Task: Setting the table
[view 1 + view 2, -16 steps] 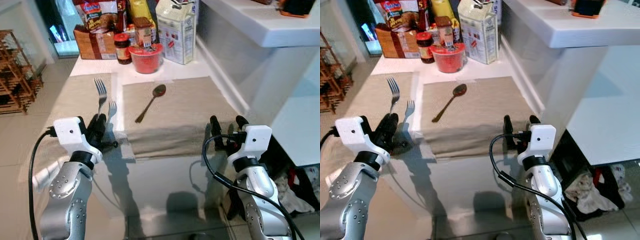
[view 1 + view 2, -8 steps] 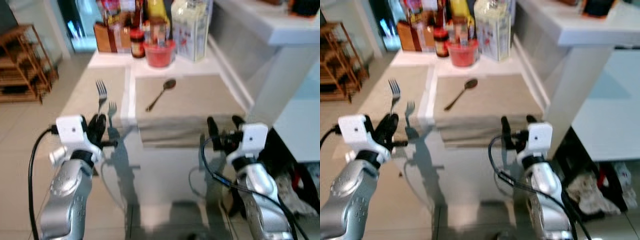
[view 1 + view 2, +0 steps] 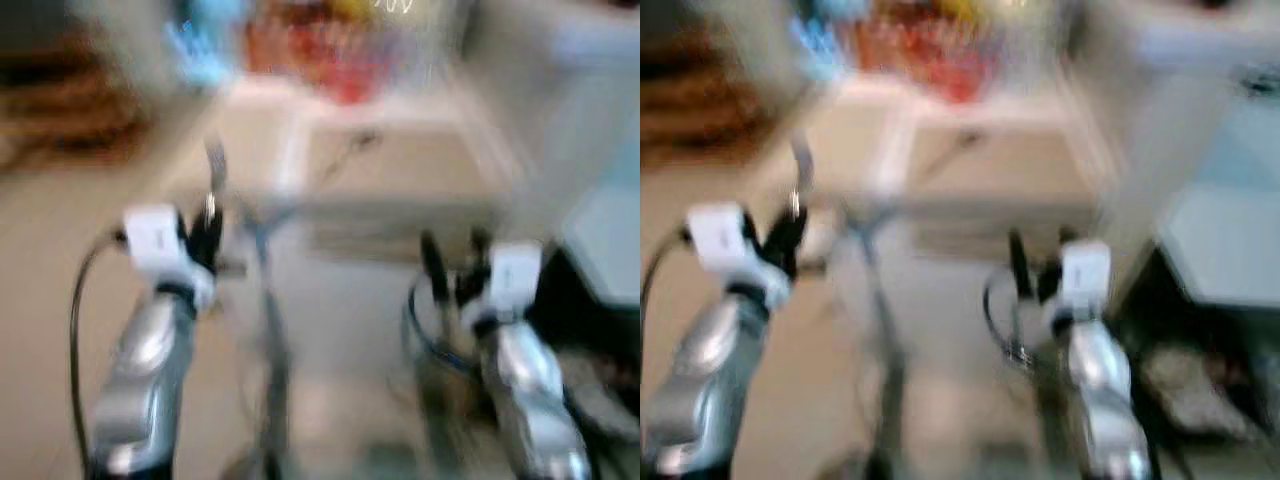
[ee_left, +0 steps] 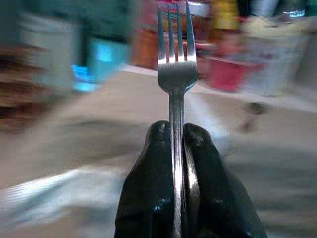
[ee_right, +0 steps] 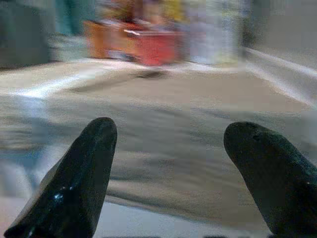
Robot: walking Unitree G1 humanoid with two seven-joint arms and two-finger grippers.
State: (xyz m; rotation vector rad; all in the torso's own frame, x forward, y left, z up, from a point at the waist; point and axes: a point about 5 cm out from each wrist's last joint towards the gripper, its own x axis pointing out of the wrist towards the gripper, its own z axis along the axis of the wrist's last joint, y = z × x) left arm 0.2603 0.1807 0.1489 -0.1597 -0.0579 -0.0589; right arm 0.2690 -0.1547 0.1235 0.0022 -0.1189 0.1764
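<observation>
The left gripper [image 4: 177,144] fingers [image 4: 153,168] pinch a fork [image 4: 176,74] about level, tines forward.

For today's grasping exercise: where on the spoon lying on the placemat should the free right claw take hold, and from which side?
Judging loosely from blurred views: grip the spoon at mid-handle, coming from above. It lies flat on the placemat, its thin handle slanting toward the robot, so the open right claw should straddle it crosswise. The left claw is pinching a fork.

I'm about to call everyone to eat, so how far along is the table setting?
Partly done. A spoon already lies on the right placemat. The left gripper is shut on a fork, not yet set down. The right gripper is open and holds nothing. The head views are blurred, so other settings can't be judged.
</observation>
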